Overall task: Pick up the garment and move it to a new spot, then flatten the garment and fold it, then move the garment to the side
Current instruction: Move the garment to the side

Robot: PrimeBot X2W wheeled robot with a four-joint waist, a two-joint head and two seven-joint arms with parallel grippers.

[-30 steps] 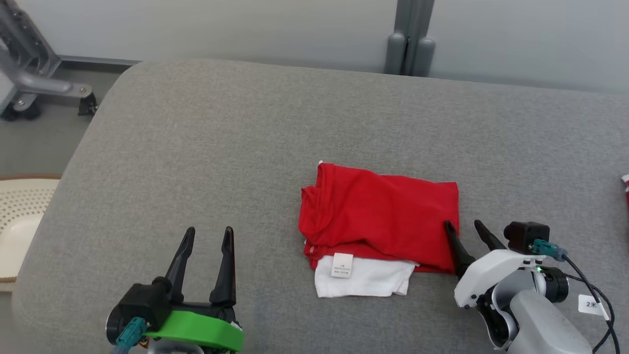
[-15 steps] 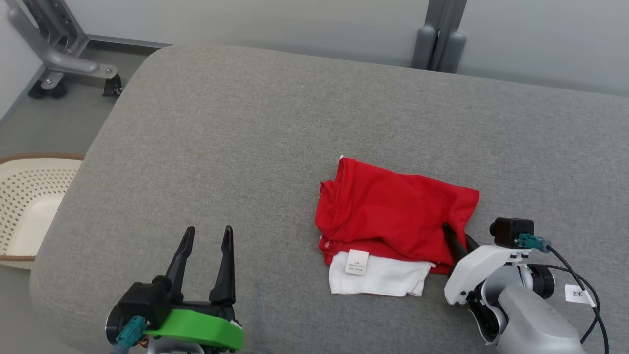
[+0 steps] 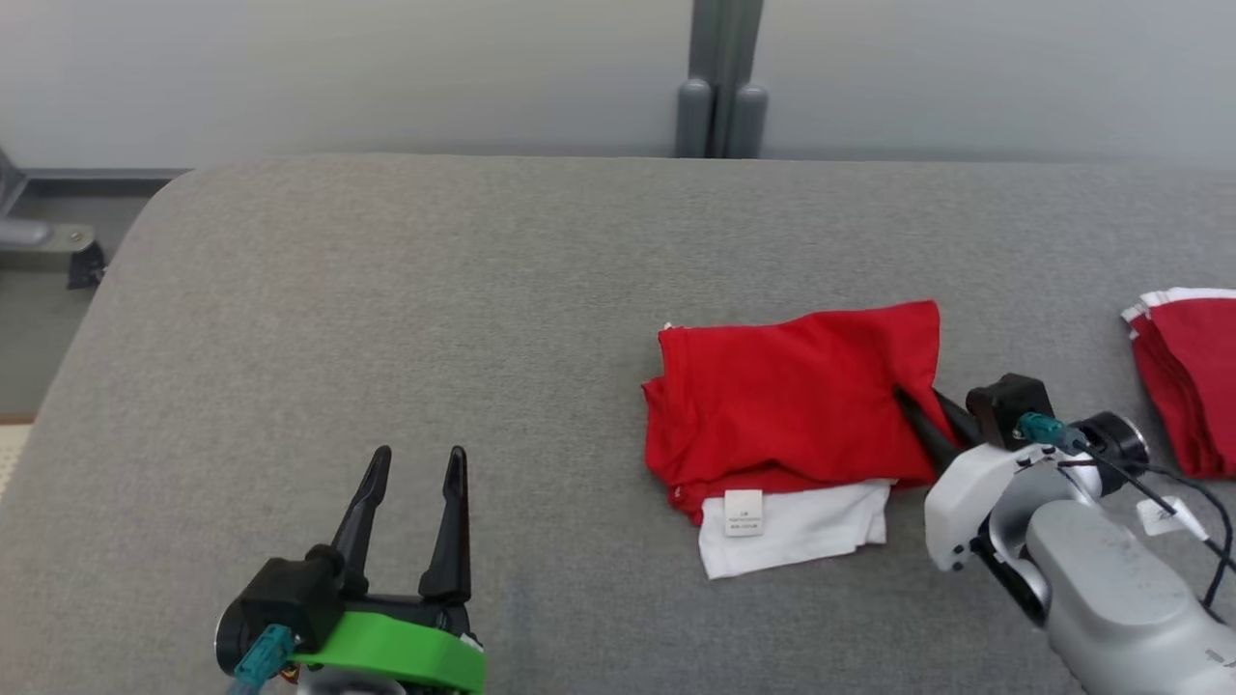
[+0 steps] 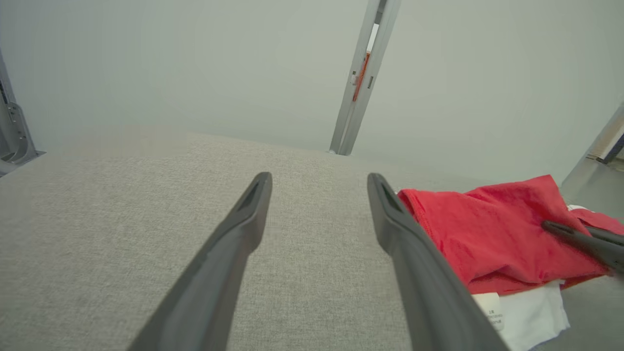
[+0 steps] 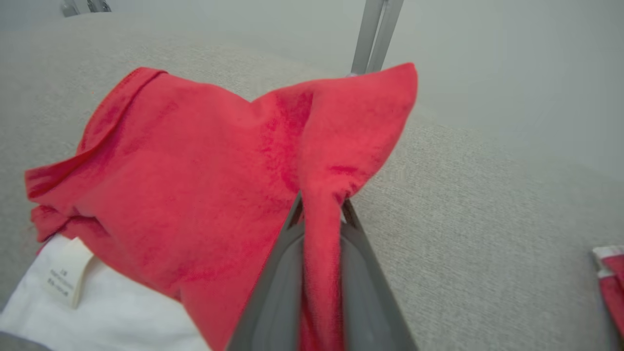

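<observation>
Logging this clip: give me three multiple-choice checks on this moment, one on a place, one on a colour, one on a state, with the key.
1. Where does the second pile of red cloth lie on the grey padded surface?
A. At its left end.
B. At the far right, apart from the folded red garment.
C. On top of the folded garment.

2. What colour is the labelled layer under the garment's red fabric?
A. White.
B. Blue.
C. Black.

3. What is the right gripper doing?
A. Standing open above the surface.
B. Shut on the garment's right edge.
C. Lying far from the garment.

Key: 1 B, the head view shows bare grey between the two. 2 A, white shows below the red, with a small label. 3 B, the right wrist view shows red fabric pinched between its fingers.
</observation>
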